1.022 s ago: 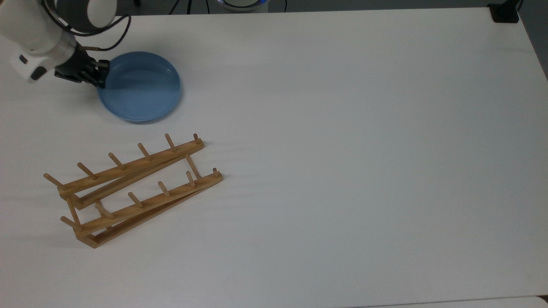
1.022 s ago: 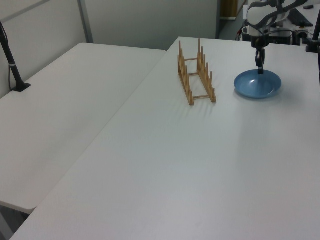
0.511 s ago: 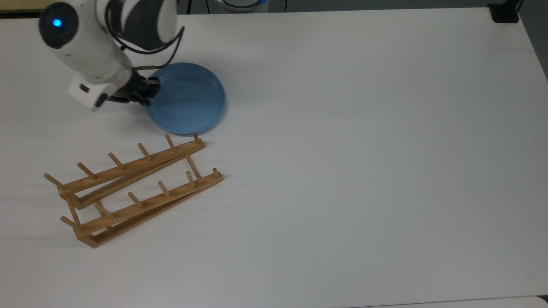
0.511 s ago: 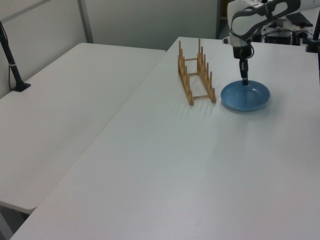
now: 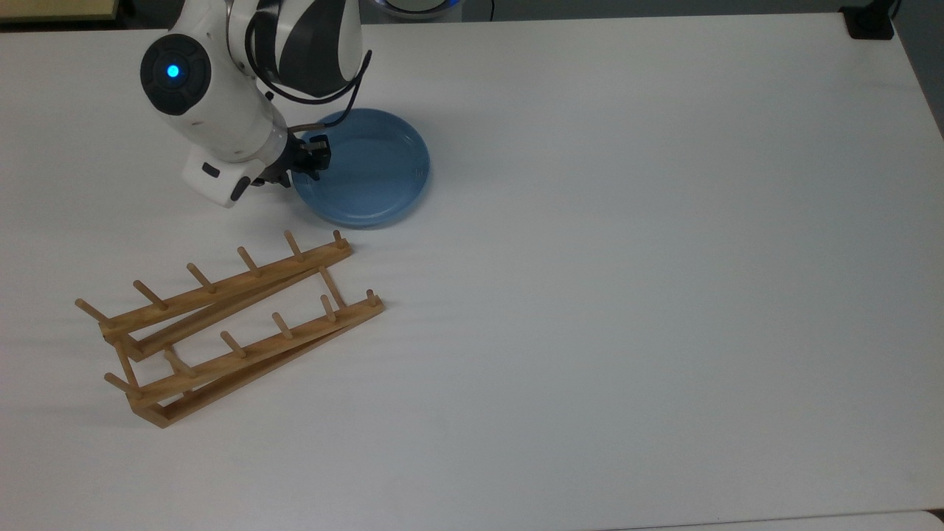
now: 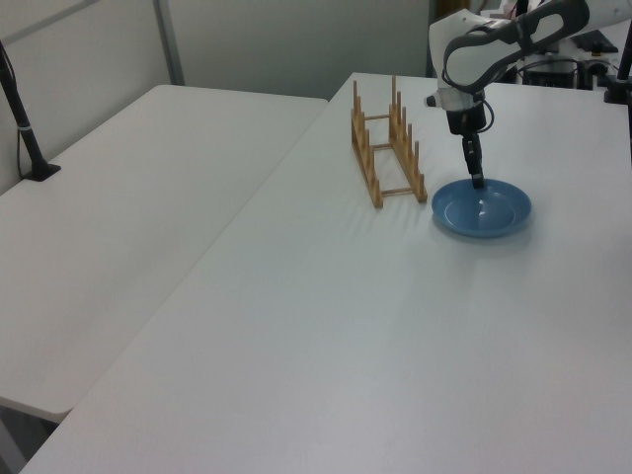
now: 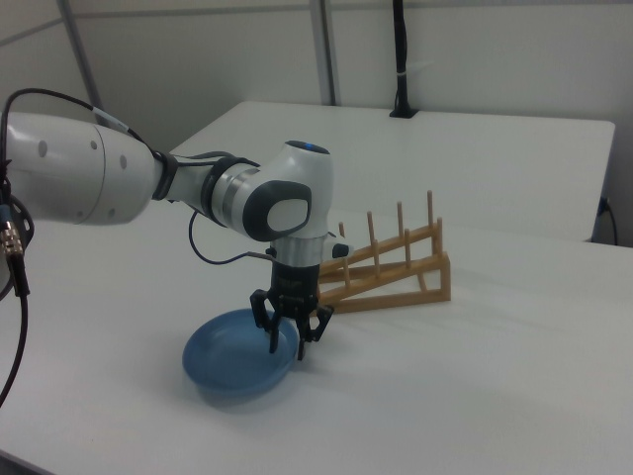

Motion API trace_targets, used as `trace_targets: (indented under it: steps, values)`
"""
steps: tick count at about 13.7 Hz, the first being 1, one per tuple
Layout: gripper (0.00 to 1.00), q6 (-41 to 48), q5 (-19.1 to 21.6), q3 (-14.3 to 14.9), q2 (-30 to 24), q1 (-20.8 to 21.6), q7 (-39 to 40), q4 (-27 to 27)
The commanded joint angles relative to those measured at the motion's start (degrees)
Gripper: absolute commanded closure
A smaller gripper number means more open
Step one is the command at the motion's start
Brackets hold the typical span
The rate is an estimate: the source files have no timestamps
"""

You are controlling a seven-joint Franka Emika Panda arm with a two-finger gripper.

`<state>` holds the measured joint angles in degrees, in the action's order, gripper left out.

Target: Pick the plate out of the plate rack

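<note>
The plate (image 5: 365, 168) is lying flat on the white table (image 5: 627, 258), just beyond the peg-end of the plate rack (image 5: 228, 324) and apart from it. The rack is standing empty, with no plate between its dowels in the top view, left view or right view.

The gripper (image 7: 290, 341) is pointing straight down at the plate's rim on the side nearer the rack. In the right view the fingers are straddling that rim at a narrow spread, one inside the raised lip and one outside. They are opening to release the plate, though the contact itself is too small to confirm.

Progress, as a judgement: the removal from the rack is looking done, since plate and rack are separated. The plate seems to be resting on or barely clear of the tabletop. What is left appears to be only finishing the release and pulling the arm (image 5: 221, 96) away.
</note>
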<state>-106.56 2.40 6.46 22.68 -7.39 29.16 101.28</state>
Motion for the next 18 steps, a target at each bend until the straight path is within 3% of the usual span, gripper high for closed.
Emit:
trace_targets:
  steps: [1, 3, 6, 14, 18]
  values:
    - [0.0, 0.1, -1.2, -0.5, -2.1, -0.1, -1.8, 1.3]
    - [0.0, 0.2, -0.9, -2.1, -5.3, -0.4, -4.5, 0.5]
    - [0.0, 2.5, -1.0, -6.0, -11.6, 0.3, -16.3, 0.3]
    - [0.0, 6.5, -5.2, -7.1, -20.9, 9.0, -33.0, -0.6]
    - [0.0, 7.8, -5.2, -7.1, -21.4, 9.0, -32.8, -0.6]
